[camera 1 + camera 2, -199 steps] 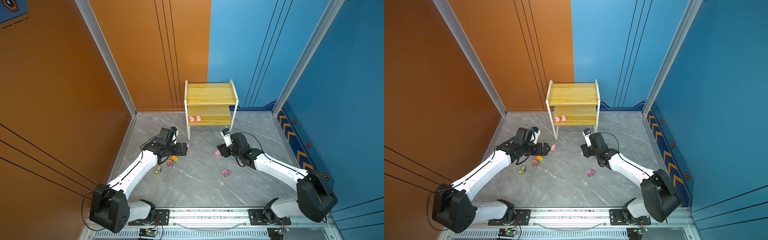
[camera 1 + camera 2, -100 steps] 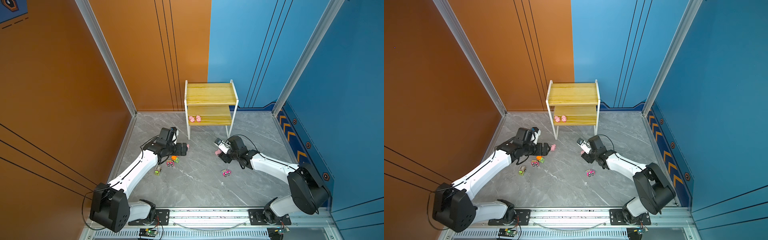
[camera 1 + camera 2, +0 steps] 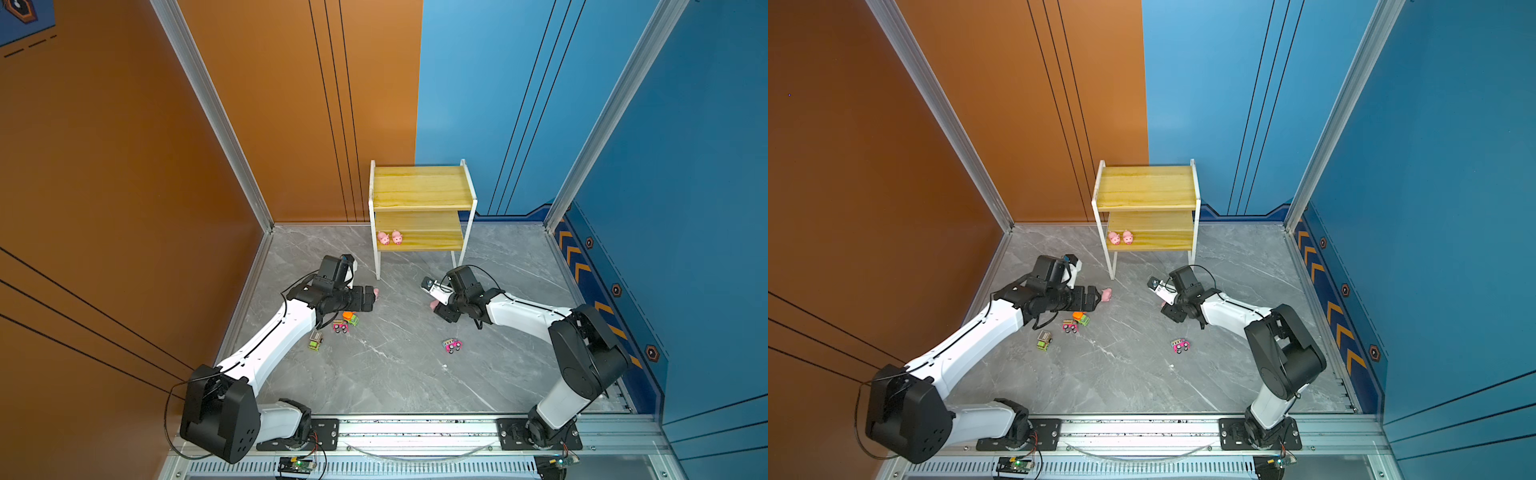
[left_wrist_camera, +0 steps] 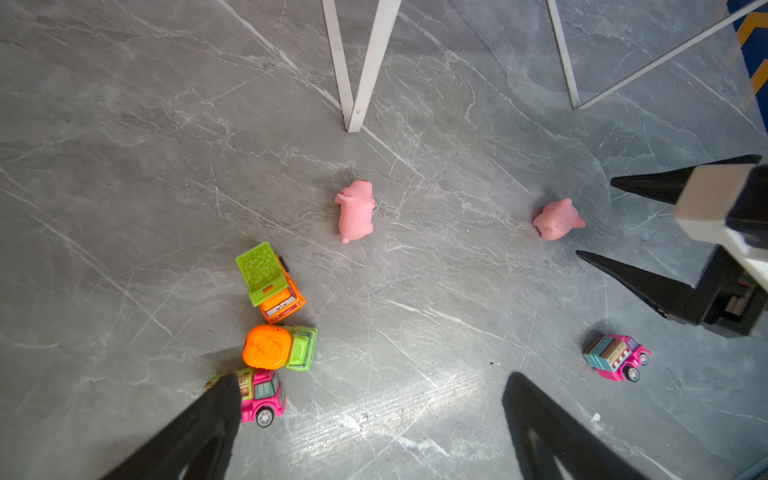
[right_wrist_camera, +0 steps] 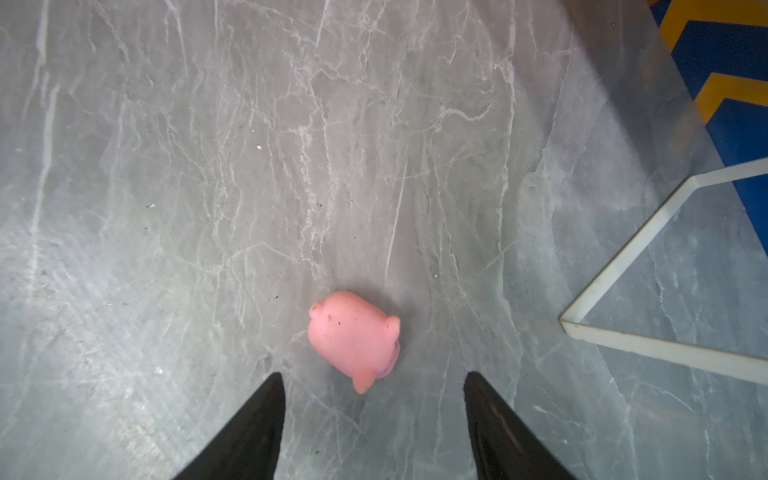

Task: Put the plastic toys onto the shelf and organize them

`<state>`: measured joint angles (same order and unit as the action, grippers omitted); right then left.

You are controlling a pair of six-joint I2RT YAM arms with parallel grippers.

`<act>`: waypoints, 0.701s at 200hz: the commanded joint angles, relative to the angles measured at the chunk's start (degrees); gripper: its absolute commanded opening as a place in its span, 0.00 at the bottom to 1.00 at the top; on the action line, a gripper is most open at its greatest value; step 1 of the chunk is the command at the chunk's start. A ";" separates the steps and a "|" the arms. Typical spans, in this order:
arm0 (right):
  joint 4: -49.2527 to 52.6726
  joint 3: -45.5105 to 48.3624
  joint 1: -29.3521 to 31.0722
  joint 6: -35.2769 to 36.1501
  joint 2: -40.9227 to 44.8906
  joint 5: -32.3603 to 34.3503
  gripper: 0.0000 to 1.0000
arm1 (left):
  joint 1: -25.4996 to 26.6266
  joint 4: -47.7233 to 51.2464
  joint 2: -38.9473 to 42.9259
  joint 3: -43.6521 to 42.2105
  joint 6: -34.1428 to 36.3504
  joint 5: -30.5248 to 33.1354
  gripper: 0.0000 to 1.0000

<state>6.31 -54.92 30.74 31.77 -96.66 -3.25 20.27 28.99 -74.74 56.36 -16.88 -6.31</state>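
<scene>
Right gripper [image 5: 372, 374] low over the grey floor [image 5: 208, 166], jaws apart and empty. Pink pig [image 5: 353, 332] lying just ahead of the fingertips, centred between them, untouched, shelf [image 5: 623, 259] foot nearby.

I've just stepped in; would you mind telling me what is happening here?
Two robot arms are loading small plastic toys onto the shelf. Two pink pigs stand on its lower board. The right pincer, open, is lined up on another pig on the floor without gripping it. The left pincer, also open, points toward a fourth pig, and the toy trucks lie on the floor.
</scene>
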 commanded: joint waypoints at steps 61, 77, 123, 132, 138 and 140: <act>4.14 -5.09 -0.77 3.20 -5.13 -2.65 0.68 | -0.90 1.33 -0.88 1.83 0.71 -1.26 0.99; 4.30 -5.66 -1.01 3.21 -6.11 -3.03 0.67 | -0.93 1.29 -0.93 1.80 0.71 -1.18 0.99; 5.41 -6.56 -1.03 2.96 -7.29 -3.26 0.64 | -1.07 1.33 -1.34 1.98 0.69 -1.43 0.99; 5.83 -6.89 -1.03 2.95 -7.47 -3.35 0.64 | -1.13 1.31 -1.39 2.00 0.63 -1.57 0.99; 6.13 -7.07 -0.98 2.96 -7.63 -3.35 0.63 | -1.09 1.29 -1.41 2.00 0.62 -1.60 0.99; 6.27 -7.19 -0.96 2.95 -7.66 -3.28 0.63 | -1.11 1.30 -1.45 2.00 0.62 -1.60 0.99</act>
<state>9.56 -59.86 29.98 34.33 -103.46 -5.50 19.68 29.02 -75.48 56.69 -16.88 -6.72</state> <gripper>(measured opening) 0.639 0.994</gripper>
